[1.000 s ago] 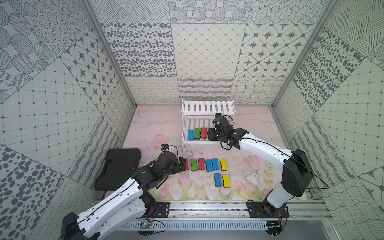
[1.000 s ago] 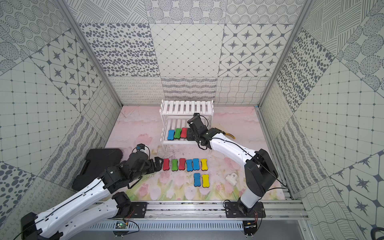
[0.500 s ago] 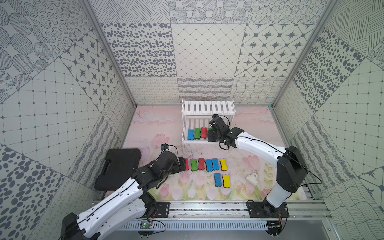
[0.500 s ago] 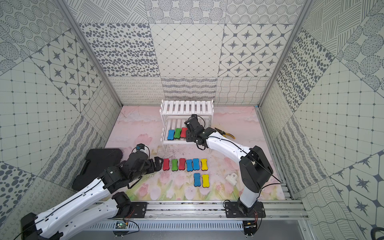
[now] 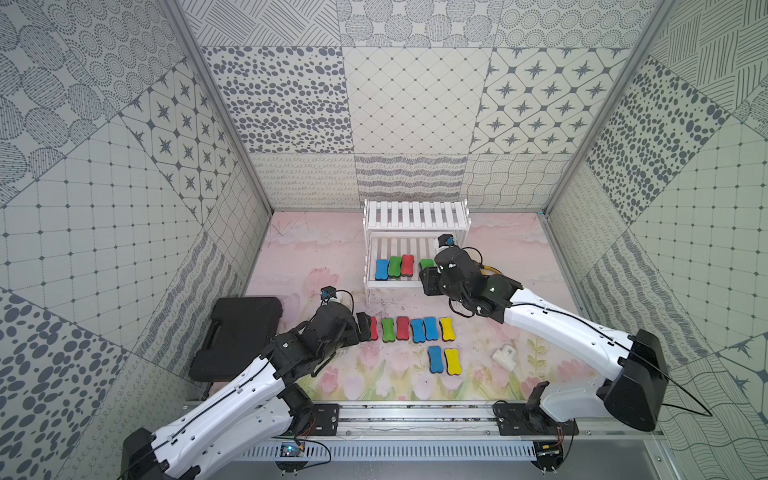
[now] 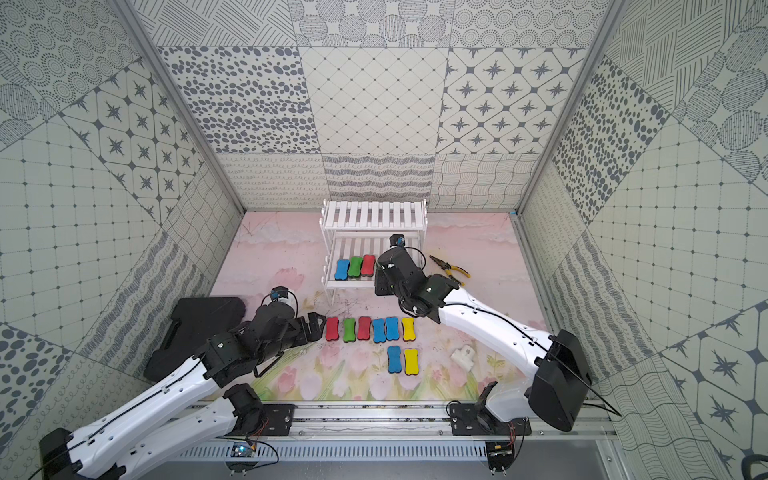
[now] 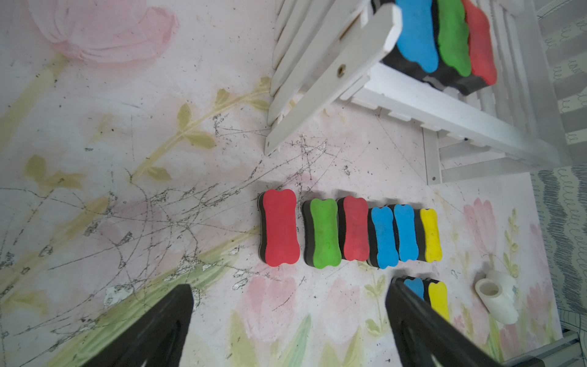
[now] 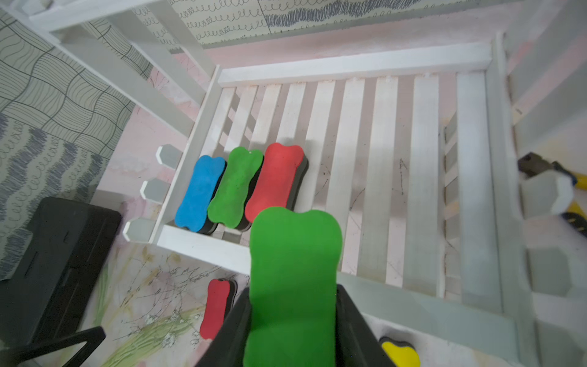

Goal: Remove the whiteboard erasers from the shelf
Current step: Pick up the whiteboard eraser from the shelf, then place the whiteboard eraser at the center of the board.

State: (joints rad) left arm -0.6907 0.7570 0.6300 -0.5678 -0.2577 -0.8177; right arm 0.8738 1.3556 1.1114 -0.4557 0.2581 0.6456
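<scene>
Can read no text, brand, number or sign anywhere; finds only a tiny dark blur on the white fitting [image 5: 504, 355].

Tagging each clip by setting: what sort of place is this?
Probably a purpose-built robot test booth, not a home: grey-patterned panel walls enclose a floral pink tabletop, and two white arms mount on an aluminium rail.

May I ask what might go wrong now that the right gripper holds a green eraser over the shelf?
1. The right gripper pinches the held green eraser near one end; it may pivot or slip.
2. Pulling back low could catch the shelf front rail or nudge the red eraser on it.
3. The open left gripper sits by the table row of erasers; a drop there risks a collision.
</scene>
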